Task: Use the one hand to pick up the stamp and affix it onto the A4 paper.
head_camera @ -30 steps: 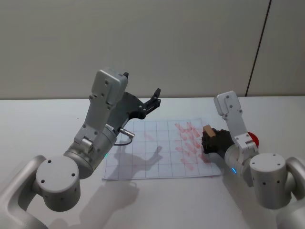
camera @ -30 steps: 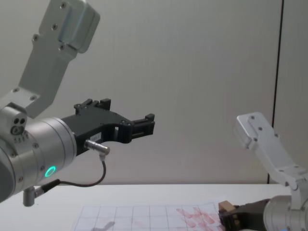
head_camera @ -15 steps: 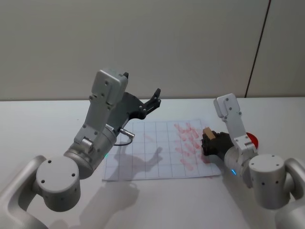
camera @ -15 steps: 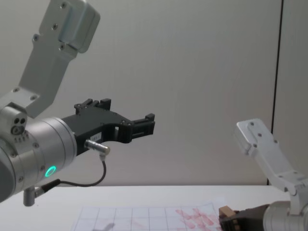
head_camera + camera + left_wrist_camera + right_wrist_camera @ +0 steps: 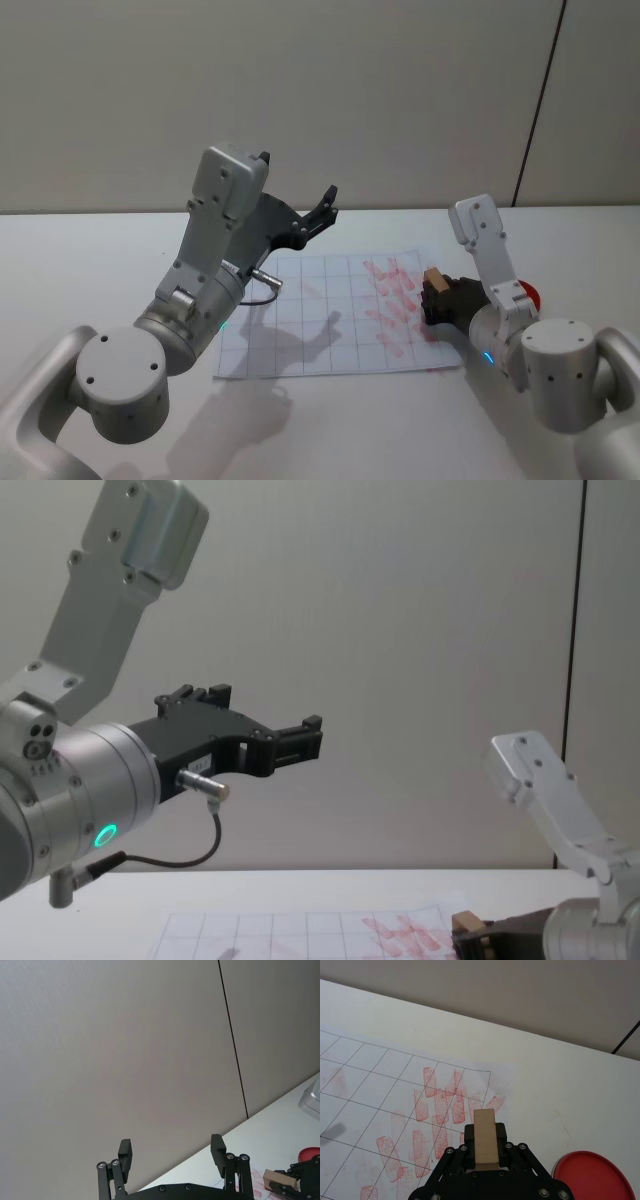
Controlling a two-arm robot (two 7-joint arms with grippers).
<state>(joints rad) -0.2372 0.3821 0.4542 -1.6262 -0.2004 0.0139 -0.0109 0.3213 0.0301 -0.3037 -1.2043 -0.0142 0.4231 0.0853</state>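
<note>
The stamp point(image 5: 433, 274), a small tan wooden block, is held in my right gripper point(image 5: 437, 296), which is shut on it. It is low at the right edge of the A4 paper point(image 5: 330, 300), a gridded white sheet with red stamp marks clustered on its right side. From the right wrist the stamp point(image 5: 485, 1137) juts out between the black fingers point(image 5: 461, 1150), at the marked paper point(image 5: 370, 1085). The chest view has the stamp point(image 5: 466, 923) right by the sheet point(image 5: 280, 925); whether it touches, I cannot tell. My left gripper point(image 5: 325, 212) hangs open, high above the paper's far left part.
A round red ink pad point(image 5: 533, 295) lies on the white table right of the paper, partly behind my right arm, and also shows from the right wrist point(image 5: 592, 1180). The raised left arm casts a shadow on the sheet. A grey wall stands behind the table.
My right gripper has sunk slightly lower with the stamp near the paper's right edge. The left arm has not moved.
</note>
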